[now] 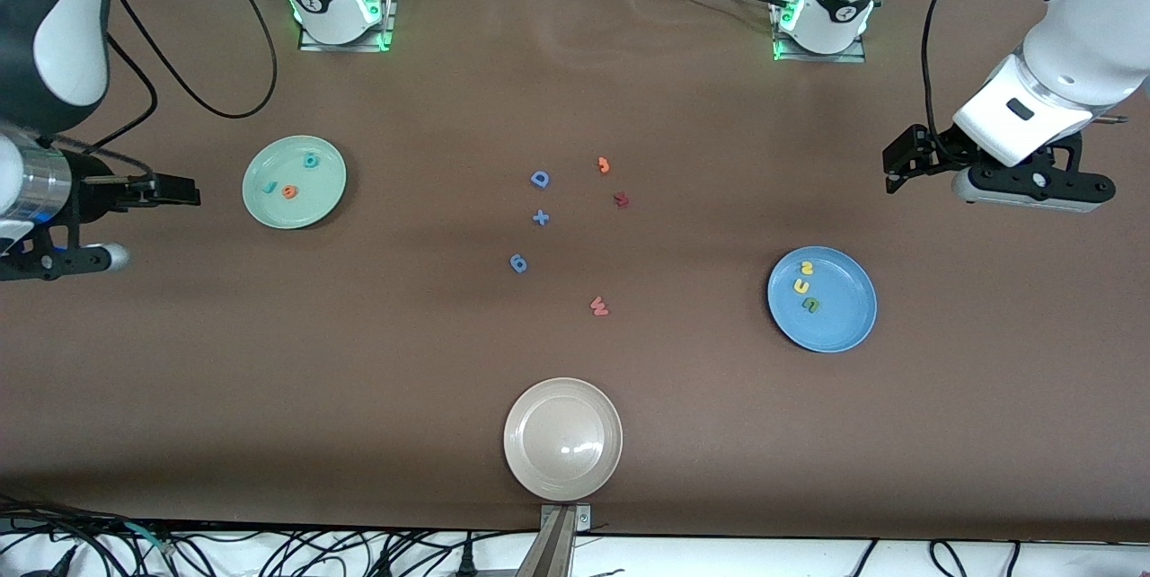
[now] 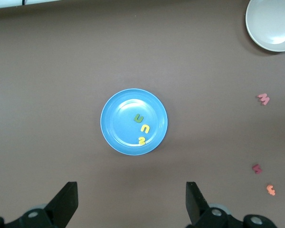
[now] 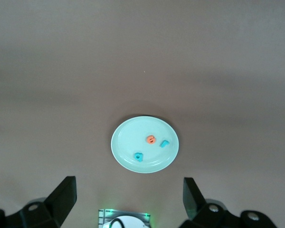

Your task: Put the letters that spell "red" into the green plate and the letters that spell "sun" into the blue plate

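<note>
brown matte worktop [image 1: 359, 361], plain and lightly creased, with black cables along the edge nearest the front camera and looping near the right arm's base. two white arm bases bolted along the edge farthest from the front camera, green lights glowing at their feet.

round pale mint green plate [image 1: 319, 199] toward the right arm's end of the worktop, holding three tiny foam letters: teal "r" [image 1: 269, 187], orange "e" [image 1: 288, 191], teal "d" [image 1: 311, 160], lying apart from each other. seen again in the right wrist view on the same plate [image 3: 128, 147].

round medium blue plate [image 1: 844, 316] toward the left arm's end, nearer to the front camera than the green one, carrying yellow "s" [image 1: 807, 268], yellow "u" [image 1: 801, 286] and green "n" [image 1: 811, 305] in a short close row.

loose on the bare middle of the worktop: blue capital "D" [image 1: 539, 179], blue plus sign [image 1: 540, 217], blue "6" [image 1: 518, 263], orange "3" [image 1: 604, 165], dark red letter [image 1: 621, 199], pink "w" [image 1: 599, 306]. beige plate [image 1: 521, 460] empty at the edge nearest the front camera.

left gripper [image 2: 130, 202] up in the air over bare worktop beside the blue plate, fingers [image 2: 66, 199] spread wide, holding nothing. right gripper [image 3: 130, 199] raised over bare worktop beside the green plate, fingers [image 3: 64, 194] likewise wide and empty.

no readable writing other than the foam characters themselves.
</note>
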{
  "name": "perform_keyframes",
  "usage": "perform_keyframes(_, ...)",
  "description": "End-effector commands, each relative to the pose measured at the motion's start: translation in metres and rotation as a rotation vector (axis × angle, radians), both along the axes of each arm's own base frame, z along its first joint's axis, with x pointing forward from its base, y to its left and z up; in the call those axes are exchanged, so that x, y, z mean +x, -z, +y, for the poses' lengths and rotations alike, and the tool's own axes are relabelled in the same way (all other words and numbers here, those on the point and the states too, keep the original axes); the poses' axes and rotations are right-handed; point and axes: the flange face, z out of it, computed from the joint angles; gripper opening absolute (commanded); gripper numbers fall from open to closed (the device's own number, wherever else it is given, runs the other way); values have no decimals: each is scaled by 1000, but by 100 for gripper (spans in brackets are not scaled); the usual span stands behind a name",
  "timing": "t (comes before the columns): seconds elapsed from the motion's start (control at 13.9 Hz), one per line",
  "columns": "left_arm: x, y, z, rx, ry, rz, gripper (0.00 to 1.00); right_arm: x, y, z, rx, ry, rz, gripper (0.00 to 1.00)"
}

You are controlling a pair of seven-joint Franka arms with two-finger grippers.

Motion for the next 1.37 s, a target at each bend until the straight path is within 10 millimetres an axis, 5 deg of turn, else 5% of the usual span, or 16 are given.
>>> perform_keyframes(0.0, -6, -5, 25, -13, 68, -14, 100, -7, -6, -3, 6, 13, -21, 99)
perform_keyframes(0.5, -11, -2, 25, -9, 66, 35, 100, -57, -3, -13, 25, 29, -216, 99)
perform_keyframes(1.08, -10, 0, 25, -11, 66, 38, 100, -48, -50, -5, -26, 65, -321, 100)
perform_keyframes(1.3, -10, -1, 25, -11, 66, 37, 100, -48, -52, -5, -32, 136, -323, 100)
